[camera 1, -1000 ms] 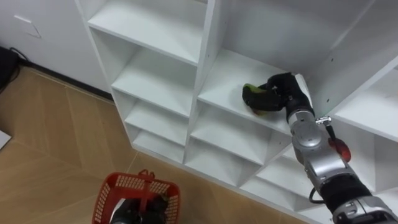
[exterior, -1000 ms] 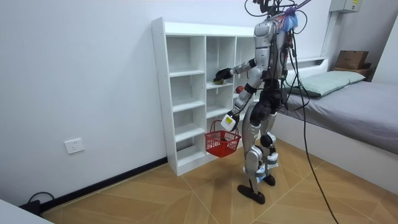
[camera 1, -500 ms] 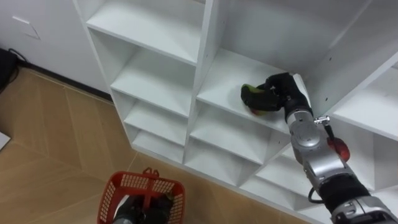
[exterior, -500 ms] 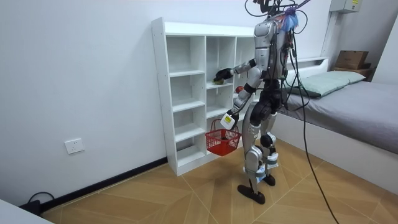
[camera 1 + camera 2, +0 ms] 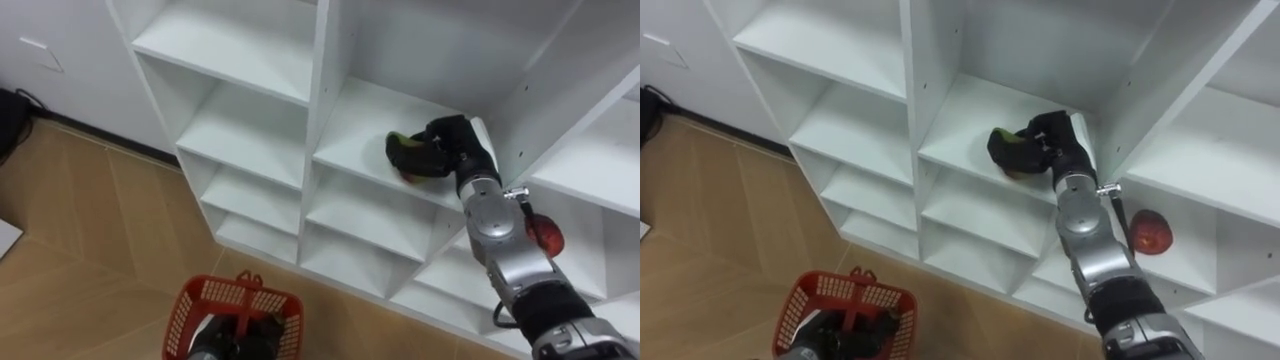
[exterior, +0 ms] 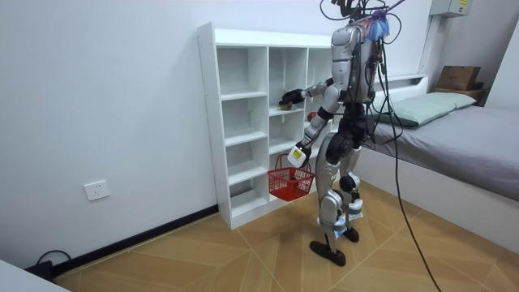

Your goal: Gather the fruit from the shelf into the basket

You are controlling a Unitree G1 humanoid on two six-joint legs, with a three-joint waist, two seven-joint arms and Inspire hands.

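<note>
In a middle compartment of the white shelf unit [image 5: 330, 130], my right hand [image 5: 447, 148] has its fingers curled round a greenish-yellow fruit [image 5: 402, 156] just above the shelf board. The hand [image 5: 1050, 138] covers most of the fruit [image 5: 1006, 150], which shows a reddish patch underneath. A red apple [image 5: 1150, 231] lies one compartment lower and to the right. My left hand [image 5: 238, 338] hangs low and grips the handle of a red basket [image 5: 192, 302]. In the room view I stand facing the shelf with the basket [image 6: 285, 186] at knee height.
The shelf unit [image 6: 243, 122] stands against a white wall and its other compartments look bare. Wooden floor [image 5: 70, 230] lies to my left. A bed [image 6: 454, 138] is behind me at the room view's right.
The eye view has shifted slightly. My right hand stays closed on the fruit, which has turned a little in the grasp. The basket still hangs from my left hand.
</note>
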